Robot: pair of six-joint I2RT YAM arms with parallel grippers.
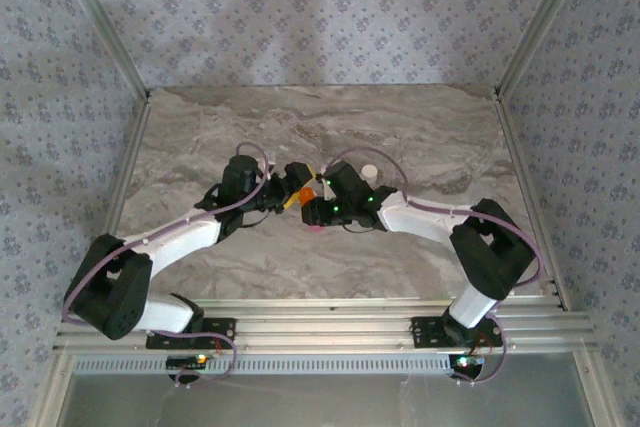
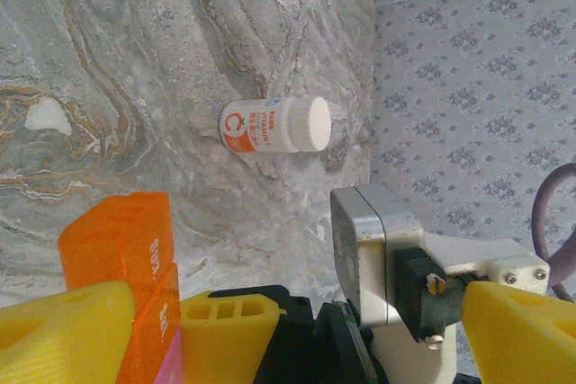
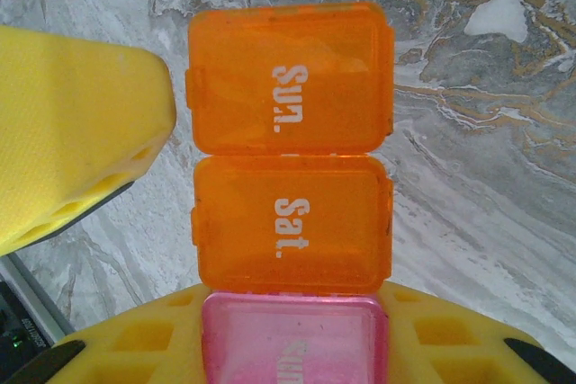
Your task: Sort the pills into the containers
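- At the near edge, the left arm [image 1: 170, 245] and the right arm [image 1: 425, 215] stand on a metal rail [image 1: 330, 332]; both lean inward over the marble-patterned table [image 1: 420, 132] and meet about at its middle
- The right gripper [image 1: 313, 209] is pressed together and pinches the containers [image 3: 290, 222] at the pink end; in the right wrist view its yellow fingers [image 3: 468, 339] appear on both sides of the pink compartment [image 3: 290, 339]
- From this grip the strip reaches away from the right gripper: first the pink compartment, then an orange one marked "Sat.", then an orange one marked "Sun." at the free end
- The print on the pink lid is cut by the picture edge, so I cannot read it fully
- The strip is held above the table
- The left gripper [image 1: 284, 193] faces the right one with its fingers spread wide, and it holds nothing
- One of its yellow fingers [image 3: 76, 132] is just beside the orange "Sun." compartment, along its side; if they touch, I cannot tell
- Its other finger [image 2: 517, 334] is well apart, so the orange end of the strip lies between the two fingers, close to the one
- Farther, behind the grippers, a small white bottle [image 2: 273, 125] with an orange-red band and a white cap stands on the table, apart from the strip and from both grippers
- At the far edge the table ends at a wall [image 1: 320, 17] with grey flower-patterned paper
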